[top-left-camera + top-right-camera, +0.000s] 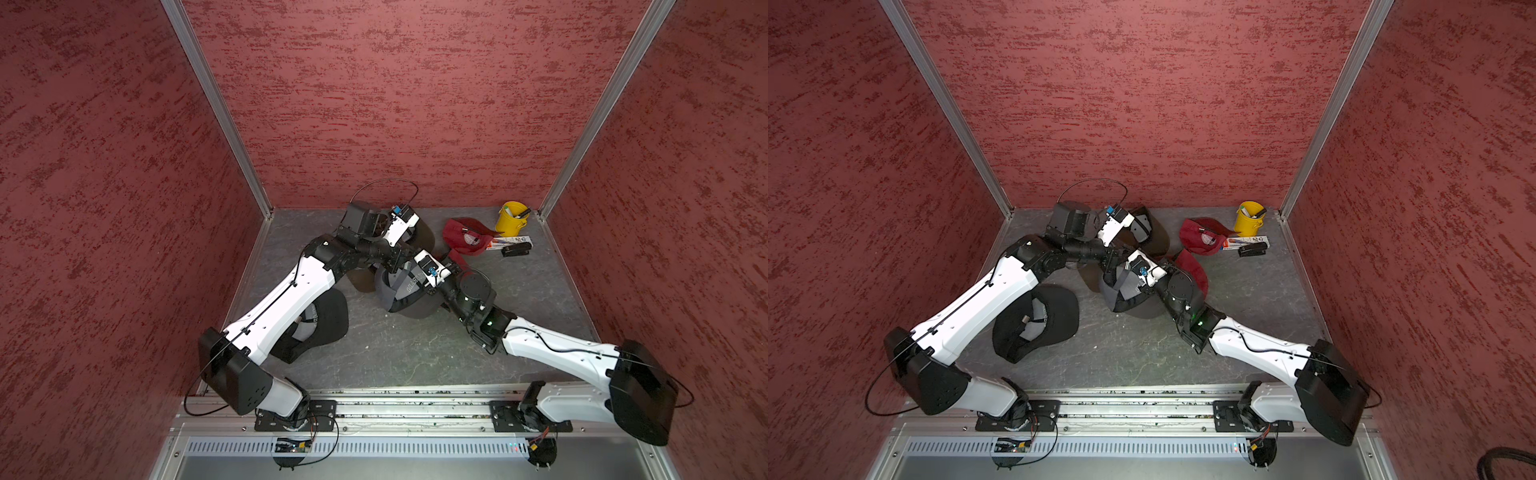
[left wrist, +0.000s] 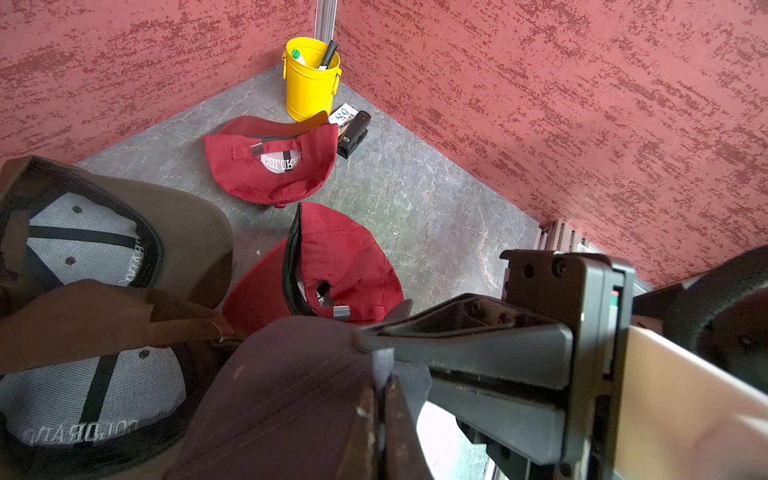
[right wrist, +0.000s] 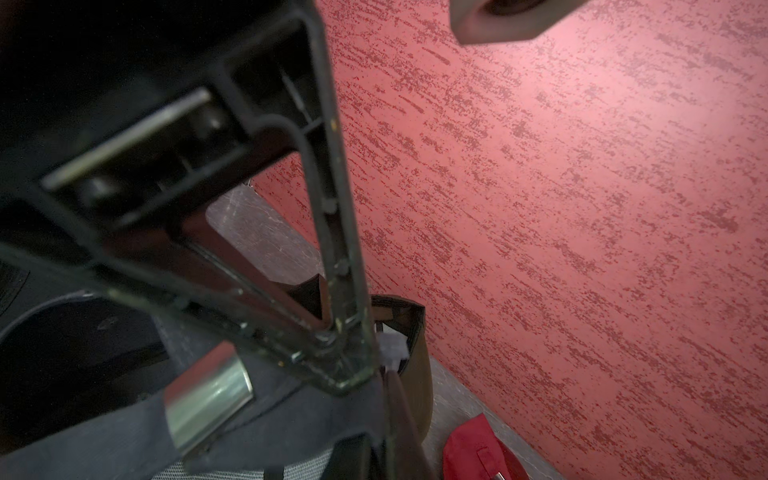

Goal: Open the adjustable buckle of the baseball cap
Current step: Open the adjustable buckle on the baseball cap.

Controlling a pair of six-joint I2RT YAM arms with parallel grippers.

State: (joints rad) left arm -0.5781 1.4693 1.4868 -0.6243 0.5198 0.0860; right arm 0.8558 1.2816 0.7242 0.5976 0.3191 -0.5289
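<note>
A dark grey baseball cap (image 1: 409,297) lies upside down mid-table between both arms, also seen in a top view (image 1: 1129,299). Its silver buckle (image 3: 208,395) sits on the grey strap (image 3: 266,419), right beside both grippers. My left gripper (image 2: 381,380) is shut, pinching a thin fold of grey strap fabric next to the cap's brim (image 2: 282,399). My right gripper (image 3: 384,386) is shut on the same strap, tip to tip with the left one. In both top views the wrists hide the buckle.
A black cap (image 1: 322,320) lies under the left arm. An olive cap (image 2: 124,232) sits by the back wall. Two red caps (image 2: 274,162) (image 2: 345,266) lie to the right. A yellow bucket (image 1: 513,217), a stapler (image 1: 515,249) and a small box fill the back right corner.
</note>
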